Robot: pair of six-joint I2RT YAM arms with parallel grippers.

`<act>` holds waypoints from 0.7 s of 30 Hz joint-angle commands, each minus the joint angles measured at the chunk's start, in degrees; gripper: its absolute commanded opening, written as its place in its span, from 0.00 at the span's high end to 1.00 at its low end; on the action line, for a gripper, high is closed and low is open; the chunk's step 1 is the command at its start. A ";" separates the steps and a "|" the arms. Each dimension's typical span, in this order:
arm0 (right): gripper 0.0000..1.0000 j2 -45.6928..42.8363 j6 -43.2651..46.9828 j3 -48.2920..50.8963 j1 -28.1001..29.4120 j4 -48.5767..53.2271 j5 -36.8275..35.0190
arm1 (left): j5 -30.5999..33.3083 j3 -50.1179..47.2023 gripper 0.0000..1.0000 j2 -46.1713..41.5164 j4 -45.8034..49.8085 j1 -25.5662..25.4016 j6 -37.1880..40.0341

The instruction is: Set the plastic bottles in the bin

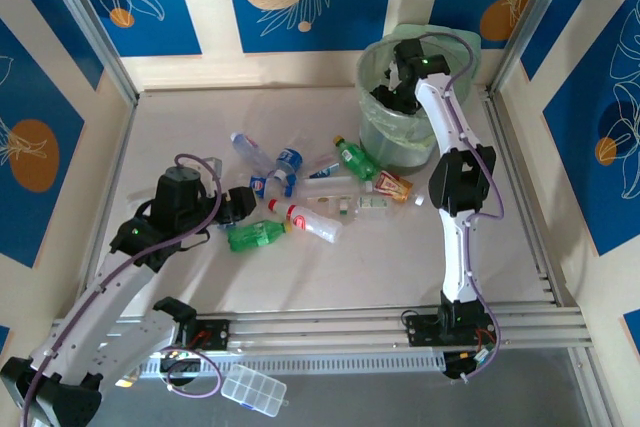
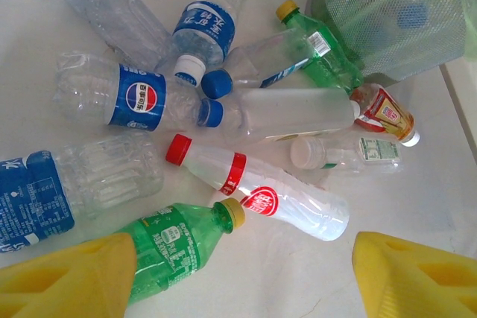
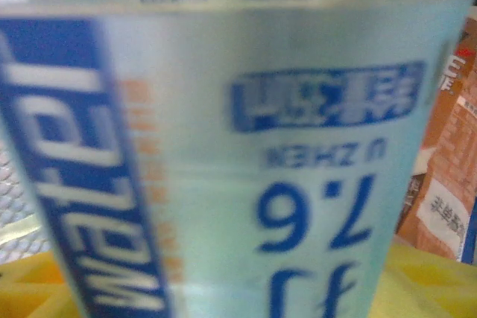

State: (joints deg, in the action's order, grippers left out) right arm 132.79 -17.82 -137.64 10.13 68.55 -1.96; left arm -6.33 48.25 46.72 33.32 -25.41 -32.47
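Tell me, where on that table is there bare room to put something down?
Bare table runs along the near side, between the plastic bottles and the front rail, and across the far-left corner behind them. The middle is crowded with bottles, up to the bin.

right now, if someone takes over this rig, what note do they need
left end effector: open, empty, well above the table beside a green bottle.
right end effector: at the mouth of the bin, with a blue-labelled bottle right at its fingers; gripped or released is unclear.
done: that one bottle has reached the bin.
left: about ten bottles lie piled on the table, left of the bin.
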 commanded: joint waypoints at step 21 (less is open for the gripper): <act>0.18 -20.25 1.46 -1.60 4.70 -1.02 -15.76 | 1.88 3.48 0.20 -2.85 4.86 -0.26 0.02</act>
State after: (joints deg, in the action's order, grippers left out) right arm 116.27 -17.39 -138.54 12.47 68.16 -14.68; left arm -5.41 50.37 44.71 36.10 -25.41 -32.51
